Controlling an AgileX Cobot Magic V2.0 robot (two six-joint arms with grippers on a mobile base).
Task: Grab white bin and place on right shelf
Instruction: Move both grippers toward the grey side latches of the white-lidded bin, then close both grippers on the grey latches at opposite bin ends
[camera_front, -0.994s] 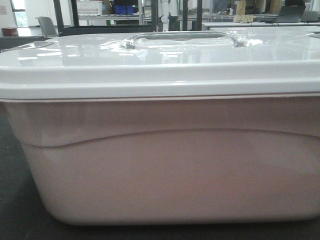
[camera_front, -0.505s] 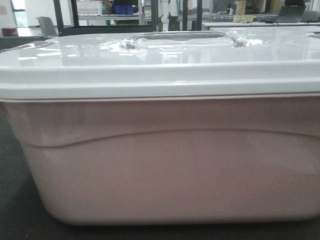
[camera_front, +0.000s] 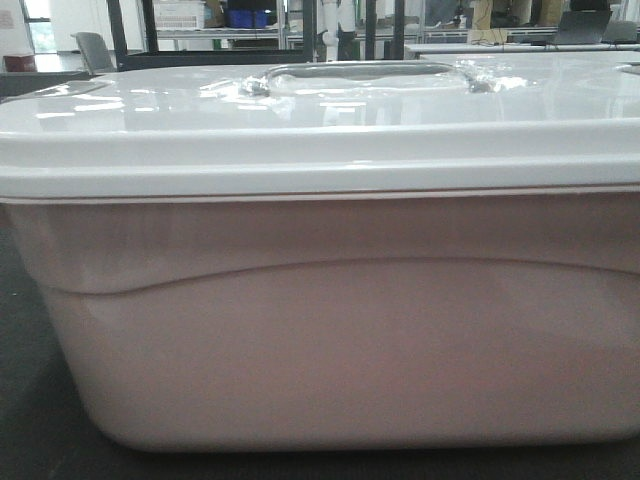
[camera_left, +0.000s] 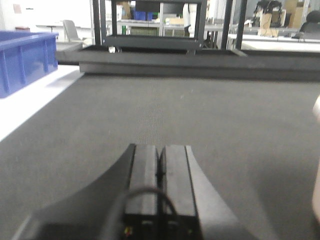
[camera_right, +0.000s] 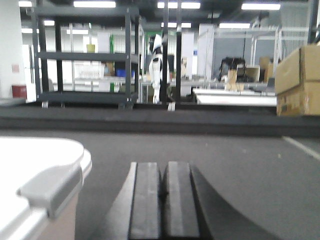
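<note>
The white bin (camera_front: 320, 340) fills the front view: a pinkish translucent tub with a curved ridge, under a glossy white lid (camera_front: 300, 130) with a recessed handle (camera_front: 360, 75). It rests on dark matting. My left gripper (camera_left: 160, 147) is shut and empty, low over the mat, with a sliver of the bin (camera_left: 316, 165) at the frame's right edge. My right gripper (camera_right: 163, 164) is also shut and empty, just right of the bin's lid corner (camera_right: 35, 170) and apart from it. The right shelf is out of view.
A blue crate (camera_left: 22, 57) stands on a white surface to the left. A low dark raised edge (camera_left: 200, 62) crosses the mat ahead. Cardboard boxes (camera_right: 297, 82) sit at far right, and a dark rack (camera_right: 85, 55) stands in the background.
</note>
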